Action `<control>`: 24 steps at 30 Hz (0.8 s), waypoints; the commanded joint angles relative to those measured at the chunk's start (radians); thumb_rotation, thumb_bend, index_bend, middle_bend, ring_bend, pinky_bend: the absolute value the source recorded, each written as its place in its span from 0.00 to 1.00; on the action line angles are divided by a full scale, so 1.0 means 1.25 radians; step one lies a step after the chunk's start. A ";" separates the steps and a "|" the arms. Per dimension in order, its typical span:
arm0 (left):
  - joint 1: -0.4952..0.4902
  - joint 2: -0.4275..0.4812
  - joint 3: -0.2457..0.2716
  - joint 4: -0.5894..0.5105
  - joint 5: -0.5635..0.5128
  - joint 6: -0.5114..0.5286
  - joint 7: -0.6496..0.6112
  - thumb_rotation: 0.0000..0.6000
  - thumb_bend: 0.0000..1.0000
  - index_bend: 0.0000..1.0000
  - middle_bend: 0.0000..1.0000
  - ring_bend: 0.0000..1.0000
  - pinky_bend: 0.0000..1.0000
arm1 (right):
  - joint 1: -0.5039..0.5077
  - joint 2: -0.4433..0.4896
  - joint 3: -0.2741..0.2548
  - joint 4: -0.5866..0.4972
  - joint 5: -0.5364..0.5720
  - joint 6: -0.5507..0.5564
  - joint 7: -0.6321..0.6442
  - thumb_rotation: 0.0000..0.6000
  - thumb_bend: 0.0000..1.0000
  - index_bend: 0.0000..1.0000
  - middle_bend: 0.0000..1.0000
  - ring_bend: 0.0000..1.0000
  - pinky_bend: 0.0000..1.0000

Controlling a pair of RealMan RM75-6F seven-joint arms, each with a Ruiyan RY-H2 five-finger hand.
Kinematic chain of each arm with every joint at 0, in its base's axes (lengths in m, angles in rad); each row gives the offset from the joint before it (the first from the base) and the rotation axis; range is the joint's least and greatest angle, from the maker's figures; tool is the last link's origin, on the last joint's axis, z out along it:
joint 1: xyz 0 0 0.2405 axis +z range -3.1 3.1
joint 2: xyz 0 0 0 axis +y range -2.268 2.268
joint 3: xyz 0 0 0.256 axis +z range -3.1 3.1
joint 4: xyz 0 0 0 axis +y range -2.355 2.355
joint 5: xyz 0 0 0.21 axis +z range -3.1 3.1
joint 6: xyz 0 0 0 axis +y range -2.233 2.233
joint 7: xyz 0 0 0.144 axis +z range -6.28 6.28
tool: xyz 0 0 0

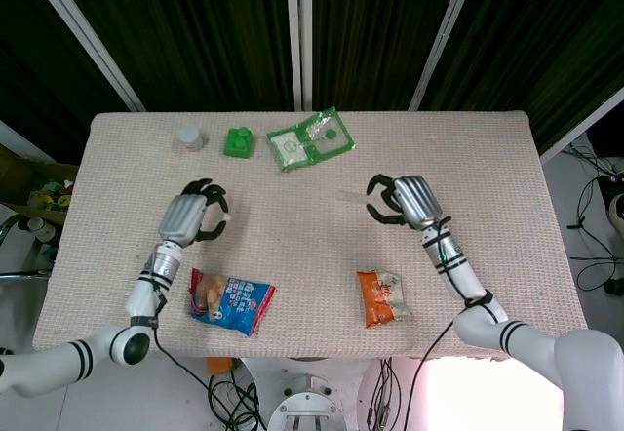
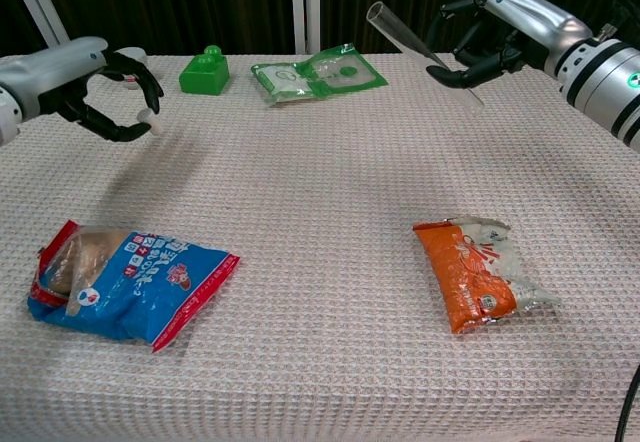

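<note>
We note the clear plastic tube (image 2: 420,44) held aloft in the right hand (image 2: 490,37), well above the table (image 2: 320,362); its fingers curl around the lower end, grasping it. In the chest view its long axis runs on a diagonal, the open mouth pointing toward 10 o'clock and the gripped end toward 4 o'clock (in the head view only a short pale length of it (image 1: 353,196) projects toward 9 o'clock from the hand (image 1: 402,200)). The free length thus lies to the left of the holding fingers, toward the middle of the table, and the right hand is by far the nearer of the two. The left hand (image 2: 105,92) hangs above the table well apart at 9 o'clock, fingers curled and pinching a small white object (image 2: 147,115) at their tips; what that object is we cannot tell. Directly below and toward 5 o'clock of the tube lies the orange snack packet (image 2: 470,274), flat on the table. At 6 o'clock of the left hand lies the blue snack bag (image 2: 125,282). Along the far edge, from 12 toward 10 o'clock, sit the green-and-clear packet (image 2: 315,74), the green block (image 2: 205,70) and, partly hidden behind the left hand, the small white jar (image 1: 189,138).
</note>
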 commanded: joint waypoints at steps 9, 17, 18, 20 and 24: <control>0.006 0.155 -0.045 -0.299 0.114 0.089 0.007 1.00 0.48 0.60 0.28 0.12 0.13 | 0.073 -0.094 0.037 -0.012 0.017 -0.043 -0.085 1.00 0.83 0.96 1.00 1.00 1.00; -0.026 0.159 -0.057 -0.341 0.134 0.095 0.059 1.00 0.48 0.60 0.28 0.12 0.13 | 0.097 -0.122 0.048 -0.042 0.025 -0.057 -0.120 1.00 0.83 0.96 1.00 1.00 1.00; -0.029 0.158 -0.057 -0.341 0.134 0.096 0.065 1.00 0.48 0.60 0.28 0.12 0.13 | 0.097 -0.123 0.049 -0.044 0.025 -0.054 -0.118 1.00 0.83 0.97 1.00 1.00 1.00; -0.033 0.156 -0.055 -0.341 0.135 0.098 0.077 1.00 0.48 0.60 0.28 0.12 0.13 | 0.096 -0.126 0.051 -0.047 0.027 -0.048 -0.115 1.00 0.83 0.97 1.00 1.00 1.00; -0.036 0.152 -0.047 -0.340 0.132 0.098 0.081 1.00 0.48 0.60 0.28 0.12 0.13 | 0.092 -0.127 0.056 -0.047 0.029 -0.039 -0.101 1.00 0.83 0.97 1.00 1.00 1.00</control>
